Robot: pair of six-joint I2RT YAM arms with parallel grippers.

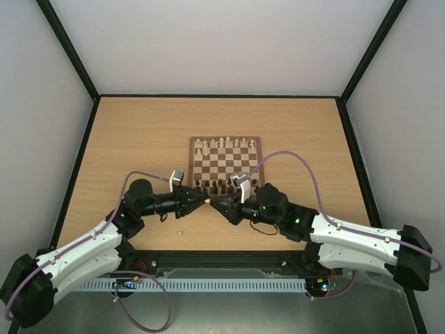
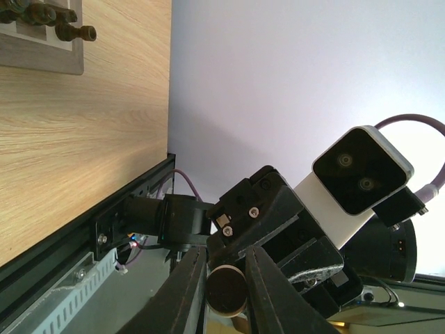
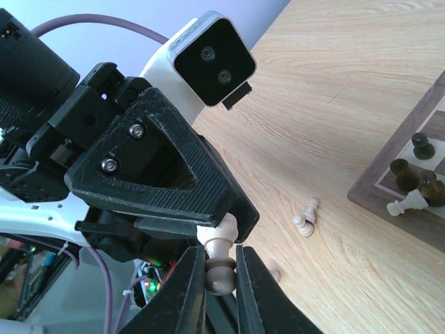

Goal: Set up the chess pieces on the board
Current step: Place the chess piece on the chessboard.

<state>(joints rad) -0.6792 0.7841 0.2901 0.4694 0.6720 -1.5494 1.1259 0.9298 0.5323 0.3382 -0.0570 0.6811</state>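
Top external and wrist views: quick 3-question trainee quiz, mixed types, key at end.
1. True or false: the left gripper and right gripper meet above the centre of the board.
2. Between the right gripper's fingers sits: A) a pale piece B) a coin C) nothing.
3. Fill in: the pale row stands along the board's ___ edge, seen from the arms.
Key: 1 false; 2 A; 3 far.

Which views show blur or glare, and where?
Top external: even light, no glare, tiny pieces. Left wrist: the wall whitens at the right; the fingers are dark and soft. Right wrist: the table washes out at the top right; the held piece sits in shadow.
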